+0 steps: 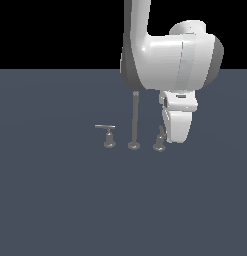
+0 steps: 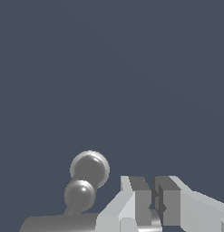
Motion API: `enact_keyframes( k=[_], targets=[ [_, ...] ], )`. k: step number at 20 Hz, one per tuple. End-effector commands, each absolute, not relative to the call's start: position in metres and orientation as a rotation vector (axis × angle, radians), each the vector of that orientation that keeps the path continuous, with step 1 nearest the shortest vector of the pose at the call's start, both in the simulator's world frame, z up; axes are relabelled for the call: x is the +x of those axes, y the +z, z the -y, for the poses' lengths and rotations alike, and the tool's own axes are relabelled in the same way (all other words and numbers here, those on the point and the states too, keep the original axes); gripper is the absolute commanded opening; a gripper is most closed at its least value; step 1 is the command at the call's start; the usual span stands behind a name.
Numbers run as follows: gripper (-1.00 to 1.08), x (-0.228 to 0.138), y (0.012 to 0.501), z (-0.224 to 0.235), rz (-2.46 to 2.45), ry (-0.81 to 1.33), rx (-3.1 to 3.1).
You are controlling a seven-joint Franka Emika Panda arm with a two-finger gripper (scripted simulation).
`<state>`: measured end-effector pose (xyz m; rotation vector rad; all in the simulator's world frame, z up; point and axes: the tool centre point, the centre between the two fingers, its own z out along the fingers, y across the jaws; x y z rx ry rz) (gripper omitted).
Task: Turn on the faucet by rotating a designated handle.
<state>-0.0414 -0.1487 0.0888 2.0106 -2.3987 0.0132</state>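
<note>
One handle [image 1: 159, 141] sits beside the lowered gripper [image 2: 153, 204].

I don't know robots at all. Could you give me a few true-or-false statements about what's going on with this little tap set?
1. Three separate grey metal faucet pieces stand on the dark blue-grey floor. True.
2. The tall thin grey spout rod stands between two short grey levers. True.
3. The white robot arm has reached down beside the T-shaped lever on the exterior view's left. False: it is beside the lever on the exterior view's right.
4. The spout rod lies tipped over. False: it stands upright.
5. The jaws are spread wide. False: in the wrist view their fingers stand close together, with a narrow gap.
</note>
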Motion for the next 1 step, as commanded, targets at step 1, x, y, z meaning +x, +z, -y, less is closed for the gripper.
enact_keyframes(
  k=[1],
  targets=[
    [-1.00, -0.0298, 0.0891, 0.1043, 2.344, 0.001, 2.092]
  ],
)
